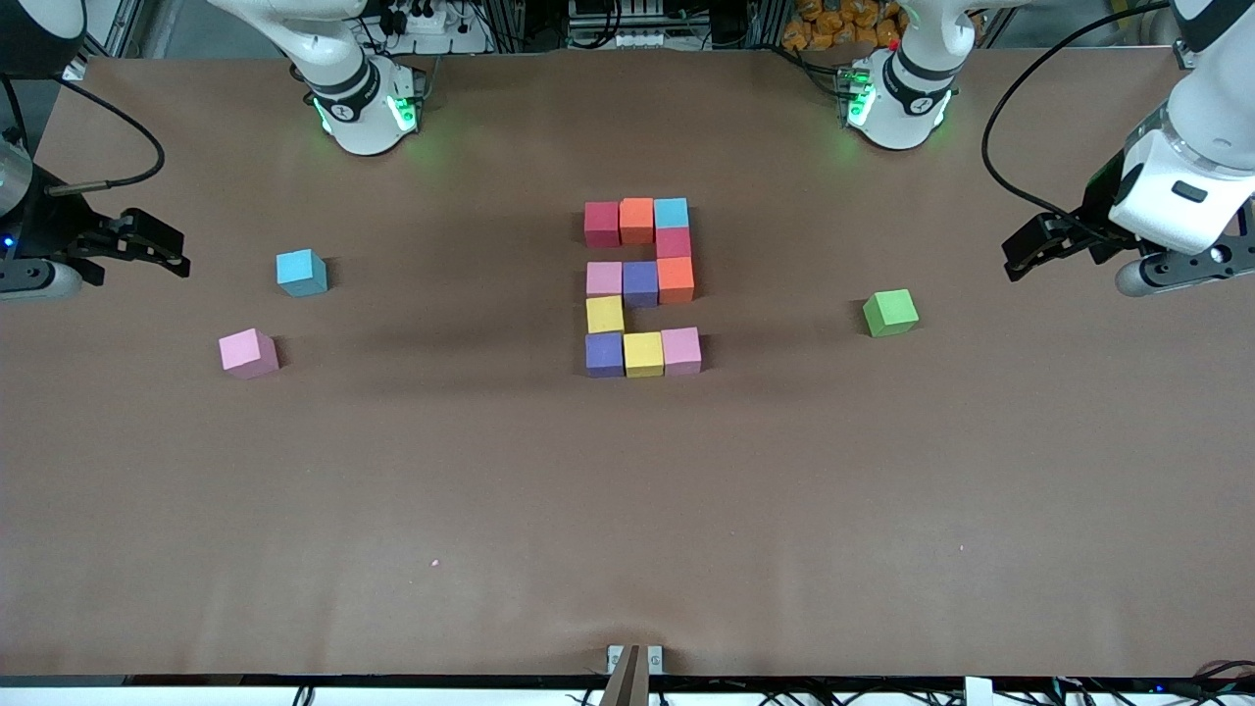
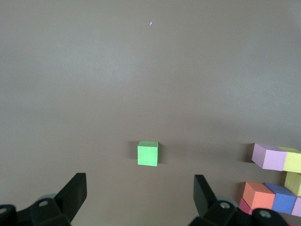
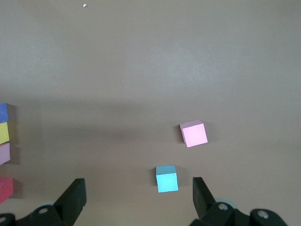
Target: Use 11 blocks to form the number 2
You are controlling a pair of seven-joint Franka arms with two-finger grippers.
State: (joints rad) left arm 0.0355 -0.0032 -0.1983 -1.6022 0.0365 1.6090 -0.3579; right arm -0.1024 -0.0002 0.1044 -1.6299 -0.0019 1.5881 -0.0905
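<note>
Sitting at the middle of the brown table [image 1: 627,510], the number 2 [image 1: 642,287] is laid out in touching blocks [image 1: 639,283], three wide and five tall. Its row farthest from the front camera reads red, orange and light blue from the right arm's end toward the left arm's; a red block lies just under the light blue one. The middle row is pink, purple, orange, a single yellow block sits under the pink, and the nearest row is purple, yellow, pink. Three cubes lie loose, well apart from the digit: a light blue cube [image 1: 301,272] and a pink cube [image 1: 248,352] toward the right arm's end, the pink one nearer the front camera, and a green cube [image 1: 890,313] toward the left arm's end. The left gripper [image 1: 1020,258] hangs over the table at its own end, fingers spread wide and holding nothing, the green cube lying in its wrist view. The right gripper [image 1: 169,253] hangs over the table at its own end, likewise spread and empty, with the two loose cubes below its wrist camera.
</note>
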